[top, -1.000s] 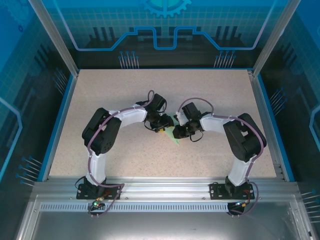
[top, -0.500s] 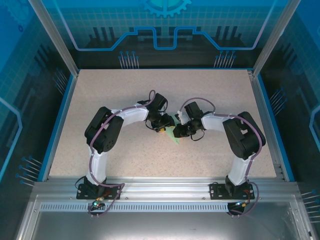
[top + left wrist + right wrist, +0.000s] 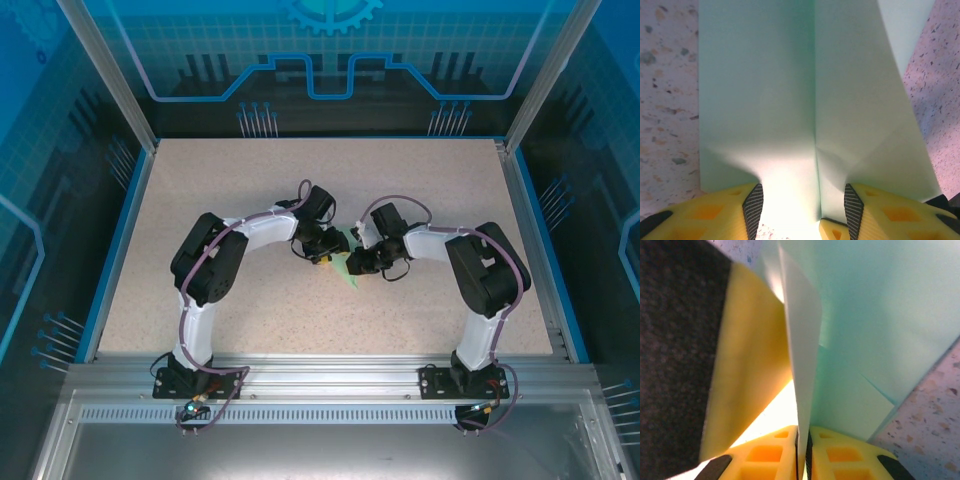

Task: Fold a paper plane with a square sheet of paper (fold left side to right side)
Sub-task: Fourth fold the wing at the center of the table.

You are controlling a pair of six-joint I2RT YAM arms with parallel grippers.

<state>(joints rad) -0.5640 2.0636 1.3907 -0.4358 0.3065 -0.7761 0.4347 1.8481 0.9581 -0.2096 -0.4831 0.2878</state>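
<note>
Mint-green paper (image 3: 760,90) mid-fold: right end effector (image 3: 803,442) pinches a raised flap (image 3: 805,340); left end effector (image 3: 802,202), half open, straddles the crease (image 3: 815,100). Next, the flap likely needs laying over flat.

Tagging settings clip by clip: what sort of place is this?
Probably a lab or demo robot cell: a speckled tabletop fenced by aluminium frame posts and blue circuit-print panels.

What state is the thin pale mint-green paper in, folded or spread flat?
Folded: pale mint-green paper shows a centre crease and overlapping layers; right gripper pinches a raised flap.
</note>
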